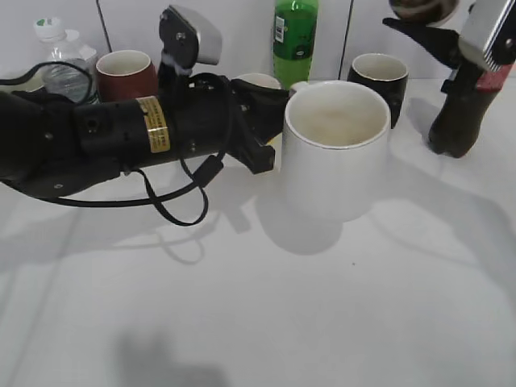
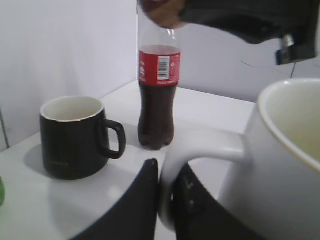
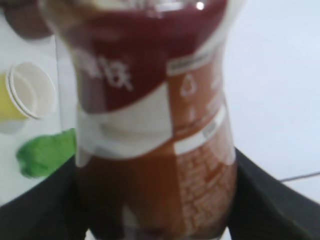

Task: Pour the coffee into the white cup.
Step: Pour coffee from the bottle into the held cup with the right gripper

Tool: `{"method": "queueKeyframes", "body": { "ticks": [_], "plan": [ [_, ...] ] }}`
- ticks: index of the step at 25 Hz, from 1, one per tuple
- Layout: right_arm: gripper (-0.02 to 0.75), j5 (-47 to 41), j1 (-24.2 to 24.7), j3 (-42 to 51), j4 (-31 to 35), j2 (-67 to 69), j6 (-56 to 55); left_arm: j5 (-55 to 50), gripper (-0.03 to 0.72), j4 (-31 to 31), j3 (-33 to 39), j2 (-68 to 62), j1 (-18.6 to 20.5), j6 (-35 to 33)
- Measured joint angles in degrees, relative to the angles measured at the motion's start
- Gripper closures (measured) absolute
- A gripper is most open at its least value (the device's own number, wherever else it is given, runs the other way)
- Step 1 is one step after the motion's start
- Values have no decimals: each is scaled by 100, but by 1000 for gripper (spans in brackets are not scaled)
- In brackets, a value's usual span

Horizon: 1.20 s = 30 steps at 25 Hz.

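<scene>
The white cup point(image 1: 334, 161) is held up above the table, wide and thick-walled, and its inside looks empty. My left gripper point(image 1: 270, 133) reaches in from the left and is shut on the cup's handle point(image 2: 205, 145), one jaw on each side point(image 2: 167, 192). My right gripper point(image 1: 431, 28) is high at the top right, shut on the coffee point(image 1: 419, 8), a bottle of brown liquid with a brown-red label point(image 3: 155, 125). The bottle fills the right wrist view between the jaws point(image 3: 155, 210). It hangs above and to the right of the cup, and its end shows in the left wrist view point(image 2: 160, 12).
A cola bottle point(image 1: 461, 113) stands to the right of the cup, with a dark mug point(image 1: 379, 76) behind the cup. A green bottle point(image 1: 294, 32), a yellow paper cup point(image 3: 25, 92), a red-brown mug point(image 1: 125, 72) and a water bottle point(image 1: 56, 56) line the back.
</scene>
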<state>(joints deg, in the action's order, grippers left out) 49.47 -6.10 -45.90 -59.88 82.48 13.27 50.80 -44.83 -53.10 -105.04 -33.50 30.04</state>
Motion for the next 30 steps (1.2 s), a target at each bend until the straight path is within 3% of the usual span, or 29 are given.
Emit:
{"method": "queueKeyframes", "body": {
  "ticks": [11, 30],
  "plan": [
    [203, 30, 0, 0, -6, 93, 1441, -126, 634, -131, 0, 0, -82, 0],
    [203, 326, 0, 0, -6, 93, 1835, -42, 634, -131, 0, 0, -86, 0]
  ]
}}
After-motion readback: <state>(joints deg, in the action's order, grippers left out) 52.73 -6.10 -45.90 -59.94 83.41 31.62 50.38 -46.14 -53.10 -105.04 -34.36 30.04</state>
